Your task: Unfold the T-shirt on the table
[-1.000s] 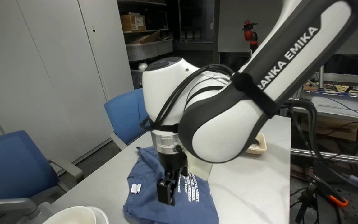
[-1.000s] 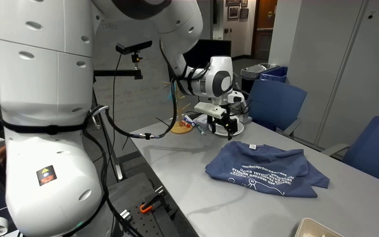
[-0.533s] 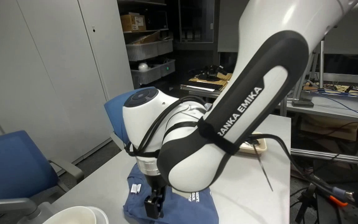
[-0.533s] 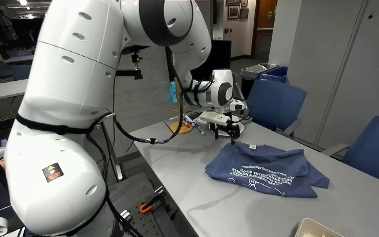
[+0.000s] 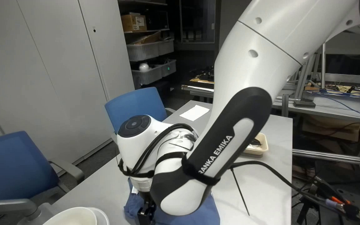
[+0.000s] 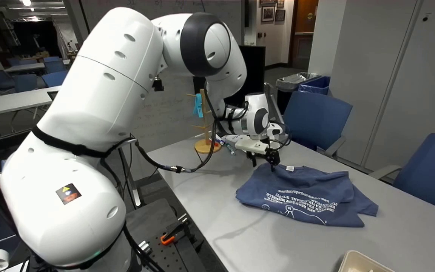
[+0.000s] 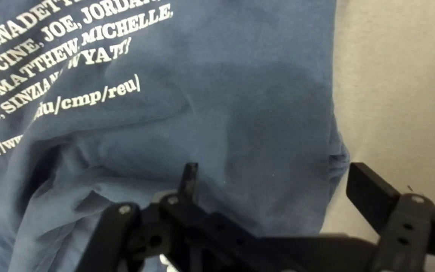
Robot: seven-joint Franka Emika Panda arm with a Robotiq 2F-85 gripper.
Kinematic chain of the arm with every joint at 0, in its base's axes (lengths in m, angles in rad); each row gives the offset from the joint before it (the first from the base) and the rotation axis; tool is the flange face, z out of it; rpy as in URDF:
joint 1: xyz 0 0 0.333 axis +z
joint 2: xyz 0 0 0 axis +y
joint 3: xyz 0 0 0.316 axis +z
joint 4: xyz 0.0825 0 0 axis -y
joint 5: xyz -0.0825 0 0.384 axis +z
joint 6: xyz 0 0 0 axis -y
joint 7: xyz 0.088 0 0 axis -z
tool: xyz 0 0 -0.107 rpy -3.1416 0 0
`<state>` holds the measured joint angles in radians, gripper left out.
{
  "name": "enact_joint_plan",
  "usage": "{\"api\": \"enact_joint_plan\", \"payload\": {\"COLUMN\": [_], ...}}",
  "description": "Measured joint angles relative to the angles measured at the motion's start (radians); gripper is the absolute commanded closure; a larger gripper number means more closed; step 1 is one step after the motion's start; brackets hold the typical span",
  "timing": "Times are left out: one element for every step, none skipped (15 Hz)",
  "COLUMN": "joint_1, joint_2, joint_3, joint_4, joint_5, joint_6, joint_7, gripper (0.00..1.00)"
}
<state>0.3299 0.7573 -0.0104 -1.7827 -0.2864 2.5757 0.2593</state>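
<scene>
The dark blue T-shirt (image 6: 300, 181) lies folded and a little rumpled on the light grey table (image 6: 247, 249). White lettering (image 7: 89, 98) and a small white tag (image 6: 290, 168) show on it. My gripper (image 7: 272, 168) points down, jaws wide apart with nothing held. In the wrist view the left finger is over the cloth, while the right one is past the shirt's edge, over bare table (image 7: 395, 83). Whether the fingertips touch the cloth cannot be told. In an exterior view the arm hides much of the shirt (image 5: 203, 212), and the gripper (image 5: 146, 217) reaches the frame's bottom.
White bowls (image 5: 72, 216) stand near the shirt's gripper-side edge. A cream tray (image 5: 261, 150) and a white sheet (image 5: 195, 112) lie at the opposite end. A wooden stand (image 6: 207, 146) and markers (image 6: 230, 149) are behind the gripper. Blue chairs (image 6: 317, 117) line one side.
The arm has come down, bringing the gripper lower and closer to the shirt's edge near the bowls. Its jaws have stayed apart. The shirt has not moved.
</scene>
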Motion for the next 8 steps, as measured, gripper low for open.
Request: {"api": "enact_joint_plan", "payload": {"joint_1": [0.008,0.017,0.025,0.032,0.038,0.043,0.046,0.051], "joint_2": [0.016,0.030,0.042,0.053,0.061,0.070,0.077,0.083], "joint_3": [-0.008,-0.016,-0.024,-0.031,-0.036,-0.041,-0.045,-0.050], "joint_4": [0.015,0.030,0.044,0.056,0.068,0.080,0.090,0.099], "joint_5": [0.000,-0.001,-0.001,-0.001,-0.001,-0.001,-0.001,-0.001], "joint_6": [0.001,0.001,0.001,0.001,0.001,0.001,0.001,0.001], "joint_7": [0.000,0.000,0.000,0.000,0.000,0.000,0.000,0.000], "gripper": [0.03,0.05,0.09,0.21,0.32,0.40,0.47,0.57]}}
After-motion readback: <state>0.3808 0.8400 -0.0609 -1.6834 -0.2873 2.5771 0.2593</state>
